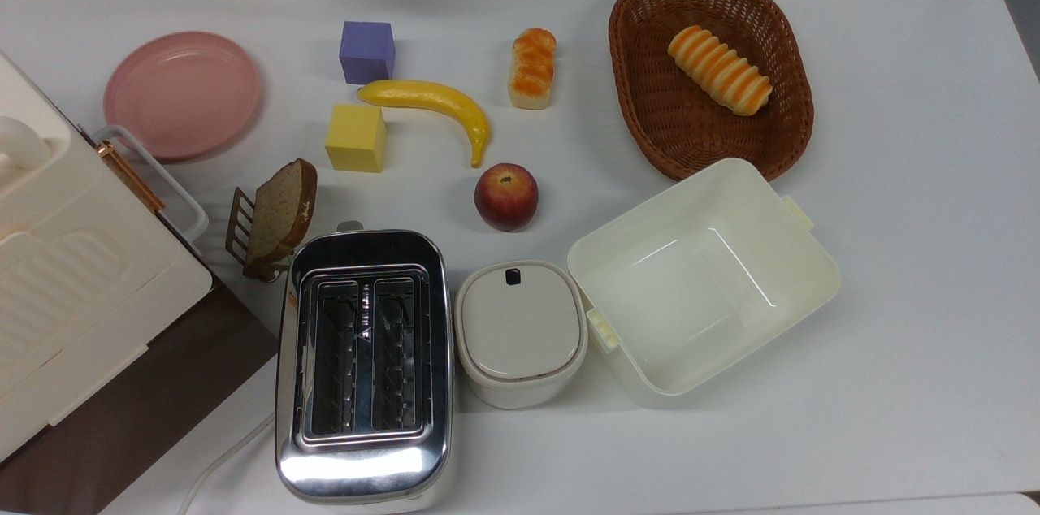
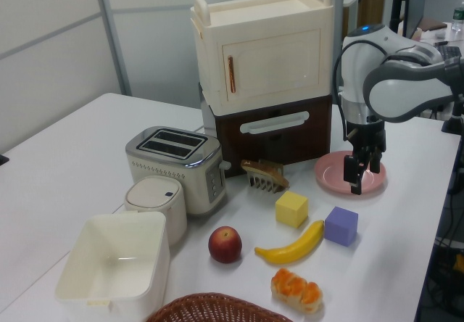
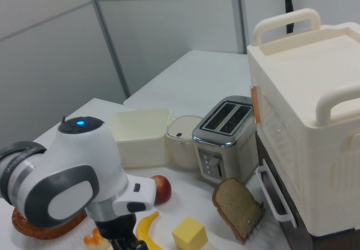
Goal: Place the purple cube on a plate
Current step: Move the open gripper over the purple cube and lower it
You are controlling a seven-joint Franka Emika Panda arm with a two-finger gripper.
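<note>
The purple cube rests on the white table beside the banana's stem end. To the top view's left of it lies the pink plate, with nothing on it. In the left view my gripper points down, hanging in front of the plate's right part, above the cube and a little behind it. Its fingers stand open with nothing between them. The right view has the arm's white wrist low on the right view's left, and the hand is cut off by the frame's bottom edge.
Close to the cube lie a banana, a yellow cube, a bun and an apple. A wicker basket, white bin, toaster, lidded pot, bread rack and cream cabinet stand around.
</note>
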